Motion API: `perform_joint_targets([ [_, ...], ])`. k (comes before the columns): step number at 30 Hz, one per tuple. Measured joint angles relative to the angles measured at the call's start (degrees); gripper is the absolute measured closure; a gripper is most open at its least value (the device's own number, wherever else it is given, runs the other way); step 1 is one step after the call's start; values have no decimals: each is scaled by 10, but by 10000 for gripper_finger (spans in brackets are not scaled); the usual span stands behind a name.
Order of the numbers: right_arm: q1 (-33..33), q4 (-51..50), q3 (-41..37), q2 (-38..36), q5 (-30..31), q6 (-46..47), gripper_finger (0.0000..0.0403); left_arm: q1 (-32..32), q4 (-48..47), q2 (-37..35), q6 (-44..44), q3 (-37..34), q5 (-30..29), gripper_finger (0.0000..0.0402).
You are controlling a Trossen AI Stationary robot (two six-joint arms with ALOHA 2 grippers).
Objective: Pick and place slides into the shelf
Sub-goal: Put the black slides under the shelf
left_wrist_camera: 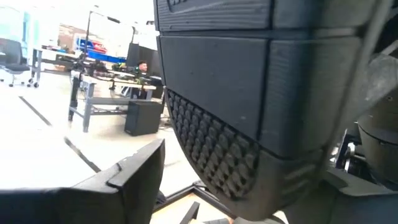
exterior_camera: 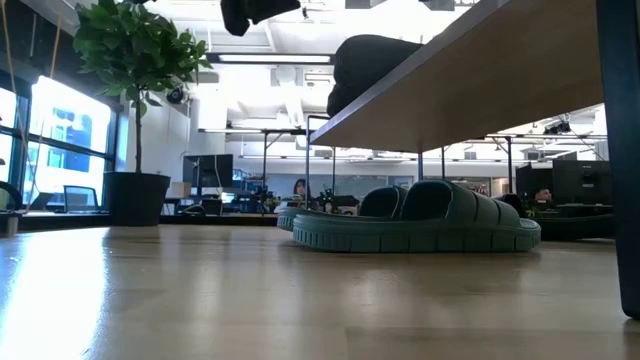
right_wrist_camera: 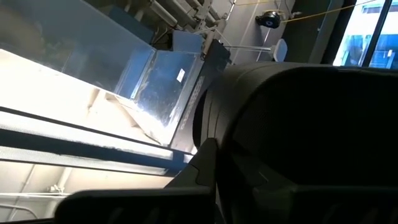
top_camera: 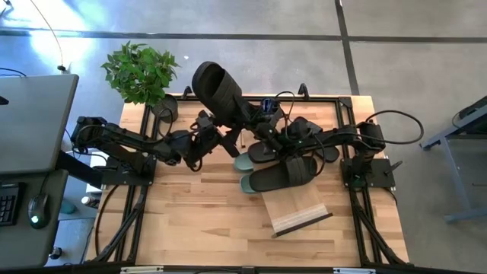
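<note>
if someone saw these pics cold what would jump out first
The big black slide raised above the table's back edge, held by the right hand, beside the potted plant at the back left corner. Next, the shelf right of centre, with a black slide lying across its top and a sage-green slide beneath it. The right arm reaches in over the slides behind the shelf.
</note>
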Motion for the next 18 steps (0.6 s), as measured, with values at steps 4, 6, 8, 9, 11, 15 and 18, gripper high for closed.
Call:
perform_joint_targets([
  [4,0,0,0,0,-1,0,403,0,-1,0,0,0,-6,199],
  [6,0,0,0,0,-1,-1,403,0,-1,0,0,0,-6,229],
  [8,0,0,0,0,-1,-1,403,0,-1,0,0,0,-5,256],
  [9,0,0,0,0,-1,-1,403,0,-1,0,0,0,-5,267],
  [11,0,0,0,0,-4,-3,403,0,-1,0,0,0,-5,284],
  [15,0,0,0,0,-5,-3,403,0,-1,0,-1,0,-4,295],
  [18,0,0,0,0,-5,-5,403,0,-1,0,0,0,-3,292],
])
